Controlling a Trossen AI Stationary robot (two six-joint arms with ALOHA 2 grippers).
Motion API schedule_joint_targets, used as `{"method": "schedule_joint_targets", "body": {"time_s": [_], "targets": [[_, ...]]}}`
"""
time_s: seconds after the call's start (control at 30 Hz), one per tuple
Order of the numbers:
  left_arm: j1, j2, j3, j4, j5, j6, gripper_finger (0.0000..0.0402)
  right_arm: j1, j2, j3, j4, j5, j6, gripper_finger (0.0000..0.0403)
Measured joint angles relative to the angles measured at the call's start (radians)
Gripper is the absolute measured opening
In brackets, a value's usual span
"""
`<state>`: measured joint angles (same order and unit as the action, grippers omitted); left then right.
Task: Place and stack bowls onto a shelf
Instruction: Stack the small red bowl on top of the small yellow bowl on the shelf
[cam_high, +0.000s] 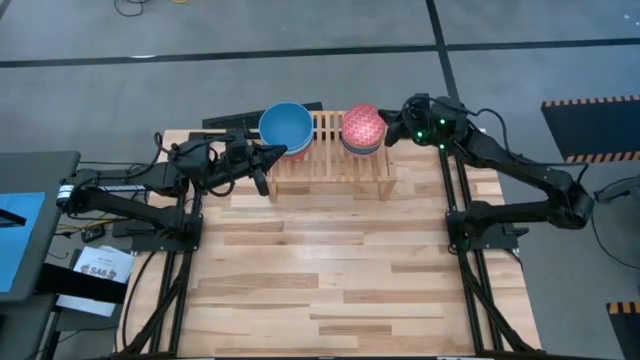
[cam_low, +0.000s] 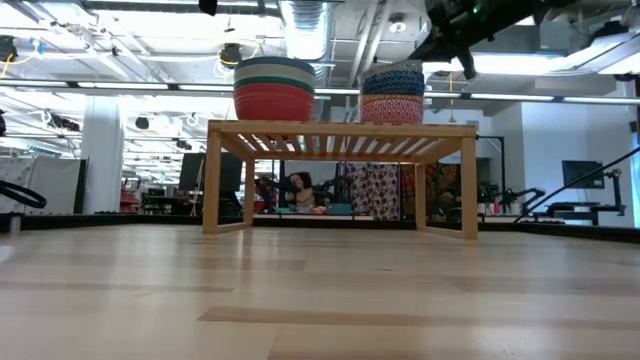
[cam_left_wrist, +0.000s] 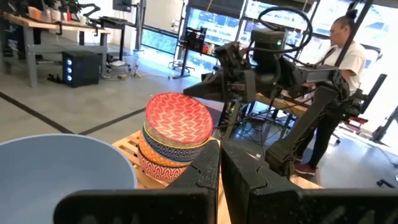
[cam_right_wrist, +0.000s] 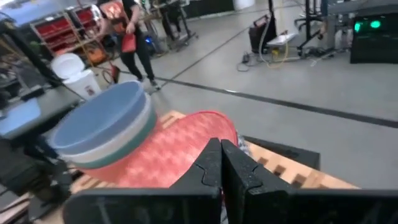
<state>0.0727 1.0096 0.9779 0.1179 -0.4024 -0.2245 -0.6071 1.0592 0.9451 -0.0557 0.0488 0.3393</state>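
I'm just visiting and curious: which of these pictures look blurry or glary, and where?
Right wrist view: the red patterned bowl and the blue-topped stack are smeared. Low view: ceiling lights glare behind the shelf, and the near tabletop is soft. High view: evenly lit. Left wrist view: bright windows behind.

Shelf (cam_high: 330, 165) light slatted wood; bowls (cam_low: 274, 90) smooth, glossy

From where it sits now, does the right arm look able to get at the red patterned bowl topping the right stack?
Probably yes: the right claw, shut, hovers right beside the red patterned bowl, nothing between them.
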Motion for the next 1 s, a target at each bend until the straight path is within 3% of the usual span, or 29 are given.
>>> {"method": "schedule_joint_targets", "body": {"time_s": [0.23, 0.5, 0.7, 0.8, 1.0], "targets": [[0.0, 0.0, 0.0, 0.0, -0.003, -0.001, 0.0, 0.004, 0.054, -0.001, -0.007, -0.002, 0.0, 0.0019], [0.0, 0.0, 0.0, 0.0, -0.003, 0.003, 0.0, 0.01, -0.019, 0.012, -0.021, -0.009, 0.009, 0.0019], [0.0, 0.0, 0.0, 0.0, -0.004, 0.018, 0.0, 0.177, -0.021, 0.074, -0.094, 0.02, -0.022, 0.0019], [0.0, 0.0, 0.0, -0.001, -0.004, 0.018, 0.0, 0.258, 0.003, 0.075, -0.063, 0.097, -0.024, 0.0019], [0.0, 0.0, 0.0, -0.001, -0.004, 0.019, 0.0, 0.282, 0.137, 0.18, -0.055, 0.167, -0.052, 0.0019]]}}
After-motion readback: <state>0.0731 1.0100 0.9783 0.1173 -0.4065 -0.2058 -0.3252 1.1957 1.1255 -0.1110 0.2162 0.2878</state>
